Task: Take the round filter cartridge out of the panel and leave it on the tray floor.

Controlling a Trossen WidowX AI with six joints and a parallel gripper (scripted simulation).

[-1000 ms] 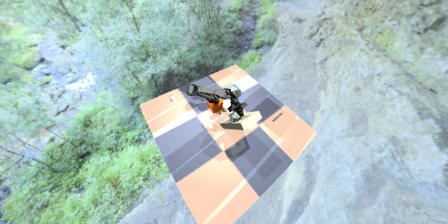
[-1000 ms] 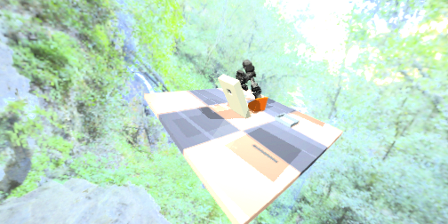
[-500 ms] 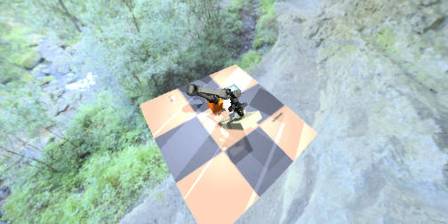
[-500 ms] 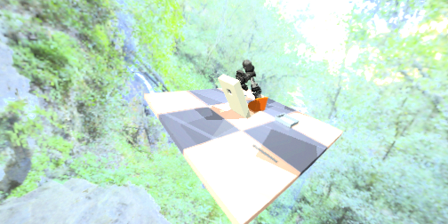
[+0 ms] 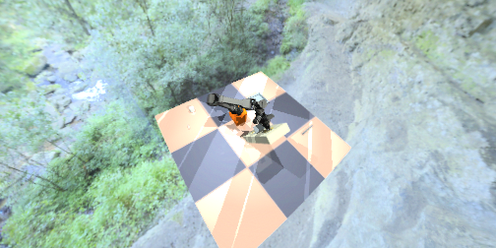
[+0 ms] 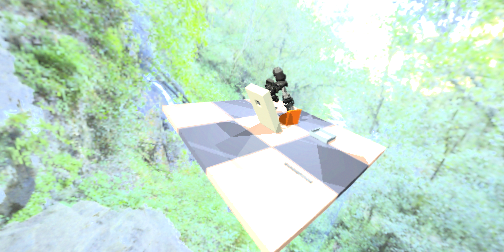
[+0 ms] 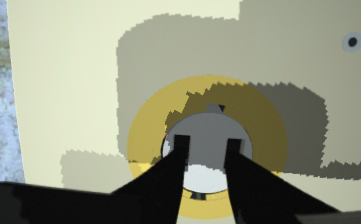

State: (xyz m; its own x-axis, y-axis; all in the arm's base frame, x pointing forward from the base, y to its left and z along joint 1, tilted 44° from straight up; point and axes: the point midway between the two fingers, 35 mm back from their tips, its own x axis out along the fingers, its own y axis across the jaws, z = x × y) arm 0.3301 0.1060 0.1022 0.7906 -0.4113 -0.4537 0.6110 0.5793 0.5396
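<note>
The round filter cartridge is a grey-white disc inside a yellow ring on the cream service panel. A thin dark gap shows at its left edge; whether it stands proud of the panel cannot be told. My gripper is partly open, its two black fingers apart, one tip at each slot. How deep the tips reach is hidden. In the exterior view the panel hides the fingertips. A pale grey-blue shallow piece, seemingly the tray, lies off to one side of the panel.
An orange block stands close to the arm and panel. A thin bar lies on the checkered table top. A small screw-like spot sits on the panel at upper right in the wrist view.
</note>
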